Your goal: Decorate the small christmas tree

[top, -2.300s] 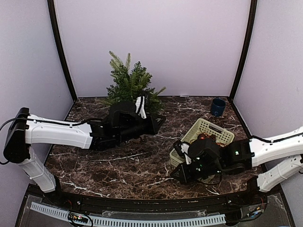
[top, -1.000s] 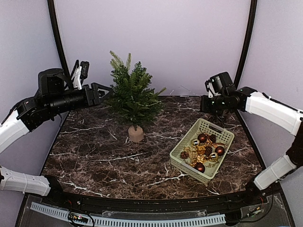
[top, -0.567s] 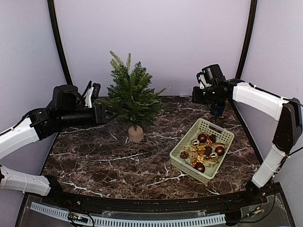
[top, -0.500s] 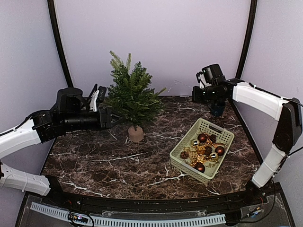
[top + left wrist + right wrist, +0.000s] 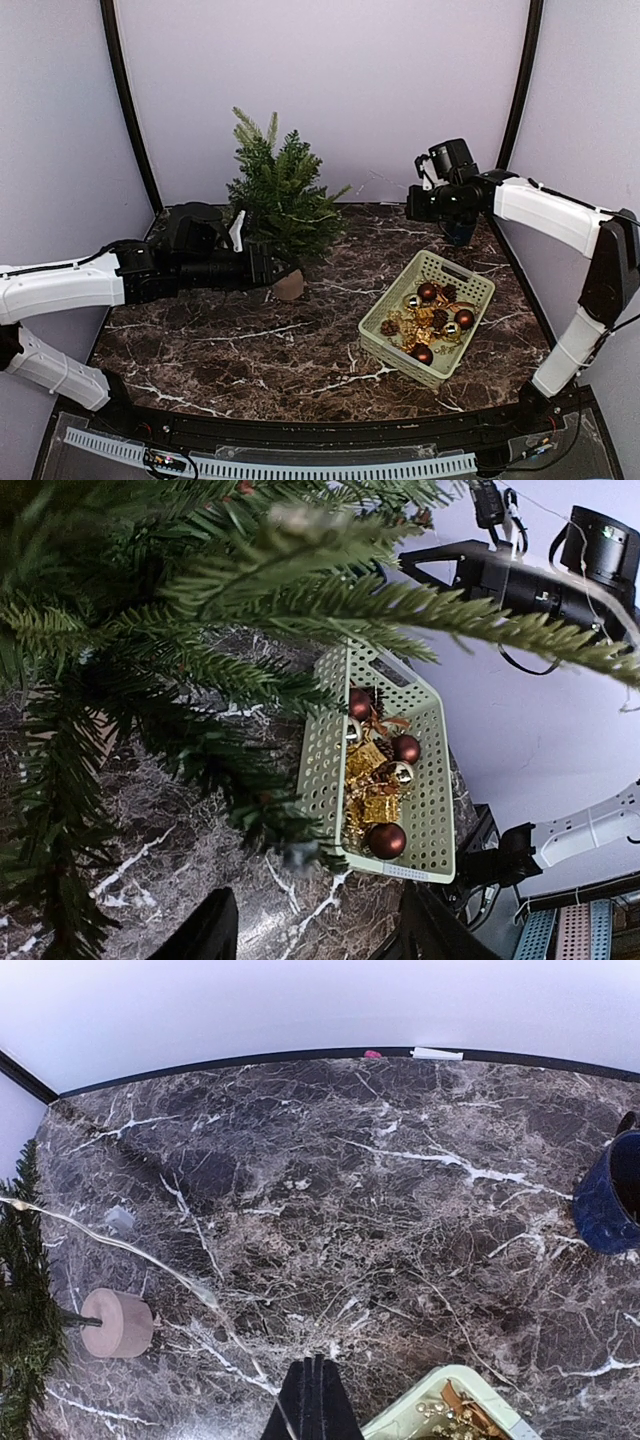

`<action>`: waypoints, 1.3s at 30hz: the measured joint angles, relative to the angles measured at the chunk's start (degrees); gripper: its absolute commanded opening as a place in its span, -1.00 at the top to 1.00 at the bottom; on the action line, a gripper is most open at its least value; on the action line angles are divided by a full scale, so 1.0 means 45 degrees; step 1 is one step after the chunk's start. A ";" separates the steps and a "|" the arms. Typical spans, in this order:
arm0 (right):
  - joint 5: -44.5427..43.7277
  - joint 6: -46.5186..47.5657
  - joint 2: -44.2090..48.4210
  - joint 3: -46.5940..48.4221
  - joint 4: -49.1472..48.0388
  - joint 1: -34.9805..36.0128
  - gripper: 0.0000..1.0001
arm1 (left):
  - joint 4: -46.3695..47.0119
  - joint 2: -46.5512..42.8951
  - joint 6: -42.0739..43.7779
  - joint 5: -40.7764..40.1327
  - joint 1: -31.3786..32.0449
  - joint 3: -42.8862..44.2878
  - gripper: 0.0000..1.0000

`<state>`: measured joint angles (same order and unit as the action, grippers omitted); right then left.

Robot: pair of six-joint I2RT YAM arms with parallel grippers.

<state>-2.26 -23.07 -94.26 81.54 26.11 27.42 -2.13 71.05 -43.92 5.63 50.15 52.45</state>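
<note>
The small christmas tree (image 5: 280,200) stands at the back left in a beige pot (image 5: 290,286), which also shows in the right wrist view (image 5: 118,1322). My left gripper (image 5: 263,270) hangs raised beside the tree, open, with nothing between its fingers (image 5: 215,932); green branches (image 5: 200,670) fill its view. My right gripper (image 5: 418,203) hangs raised at the back right, its jaws shut (image 5: 315,1400) on a thin clear light wire (image 5: 150,1260) that runs off left toward the tree.
A pale green basket (image 5: 385,345) at the right front holds red baubles (image 5: 423,354) and gold ornaments (image 5: 372,805). A dark blue cup (image 5: 460,228) stands in the back right corner, below my right arm.
My left gripper drew back left from the tree and has since moved right toward it again. The right gripper rose from the basket to the back right and has since kept shut.
</note>
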 measured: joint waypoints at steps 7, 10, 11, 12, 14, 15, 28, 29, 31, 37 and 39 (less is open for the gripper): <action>0.0403 -0.0049 0.0758 -0.0617 -0.0117 0.0000 1.00 | 0.0389 0.0457 -0.0228 -0.0631 0.0000 0.0005 0.05; 0.0704 -0.0092 0.1389 -0.1035 -0.0165 0.0000 1.00 | 0.0612 0.0476 -0.0350 -0.0947 0.0000 0.0005 0.05; 0.0801 -0.0092 0.1574 -0.1146 -0.0175 0.0000 1.00 | 0.0656 0.0476 -0.0369 -0.1054 0.0000 0.0005 0.05; 0.0903 -0.0107 0.1787 -0.1263 -0.0175 0.0000 1.00 | 0.0675 0.0476 -0.0393 -0.1219 0.0000 0.0005 0.05; 0.1103 -0.0131 0.2249 -0.1457 -0.0165 0.0034 1.00 | 0.0709 0.0471 -0.0403 -0.1525 0.0000 0.0005 0.07; 0.1185 -0.0126 0.2463 -0.1535 -0.0165 0.0097 1.00 | 0.0738 0.0471 -0.0408 -0.1632 0.0000 0.0005 0.14; 0.2074 -0.0437 0.4896 -0.1938 0.0000 0.1666 1.00 | 0.0835 0.0418 -0.0413 -0.2438 0.0000 -0.0049 0.89; 0.2157 -0.0510 0.5051 -0.1943 0.0000 0.1807 1.00 | 0.0831 0.0393 -0.0447 -0.2463 0.0000 -0.0078 0.91; 0.2307 -0.0622 0.5382 -0.1987 0.0000 0.2103 1.00 | 0.0782 0.0277 -0.0423 -0.2511 0.0000 -0.0180 0.94; 0.2691 -0.0918 0.6577 -0.2628 -0.0160 0.2871 1.00 | 0.0607 -0.0053 -0.0432 -0.2705 0.0000 -0.0340 1.00; 0.2788 -0.1049 0.6955 -0.3045 -0.0204 0.3123 1.00 | 0.0588 -0.0112 -0.0432 -0.2739 0.0000 -0.0389 1.00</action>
<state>10.28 -27.79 -62.96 67.83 25.19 41.47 0.51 70.54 -45.87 -6.70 50.15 50.70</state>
